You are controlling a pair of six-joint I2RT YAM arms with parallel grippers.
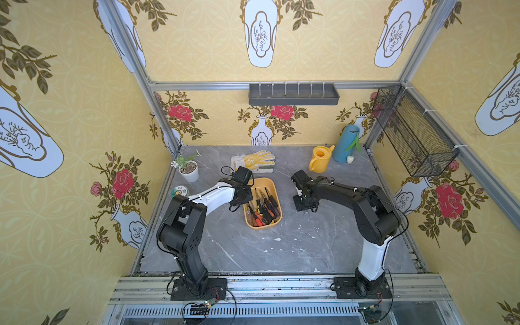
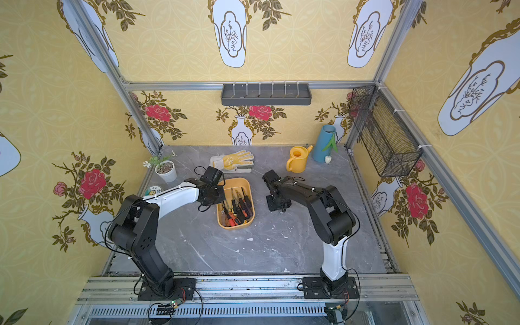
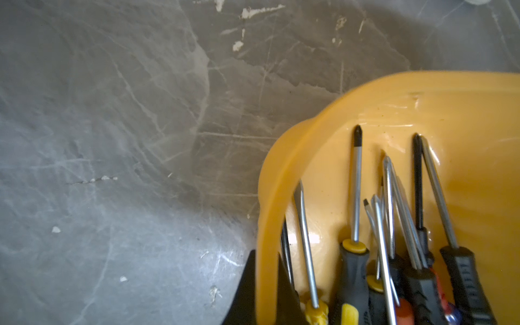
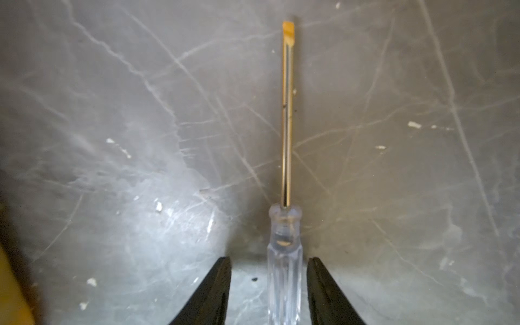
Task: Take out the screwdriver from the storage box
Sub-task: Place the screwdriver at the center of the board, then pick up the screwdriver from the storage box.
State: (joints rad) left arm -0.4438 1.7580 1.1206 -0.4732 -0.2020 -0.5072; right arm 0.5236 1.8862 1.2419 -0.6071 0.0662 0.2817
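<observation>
In both top views your box (image 1: 264, 184) (image 2: 239, 184) sits about mid-counter (image 1: 253, 253). Its long sides run from the front edge toward the back edge. The other screwdrivers (image 1: 263, 208) are heaped inside it, handles toward the front edge. Your left claw (image 1: 245, 198) is at the box's left wall, near its far corner. Your right claw (image 1: 304, 204) points down at the counter beside the box, on the side toward the right edge and apart from it. From up here you cannot tell how its jaws stand.

In the left wrist view, your left claw (image 3: 266, 254) is closed on the box (image 3: 422, 107) wall. One black finger (image 3: 244, 289) is outside and the other inside, with the rim pinched between them.

In the right wrist view, the screwdriver (image 4: 286, 174) has a clear handle and a flat tip, and it lies on the bare counter (image 4: 112, 112), out of the box. Your right claw (image 4: 269, 260) is open: its fingers (image 4: 213, 292) stand either side of the handle, with a gap on each side
</observation>
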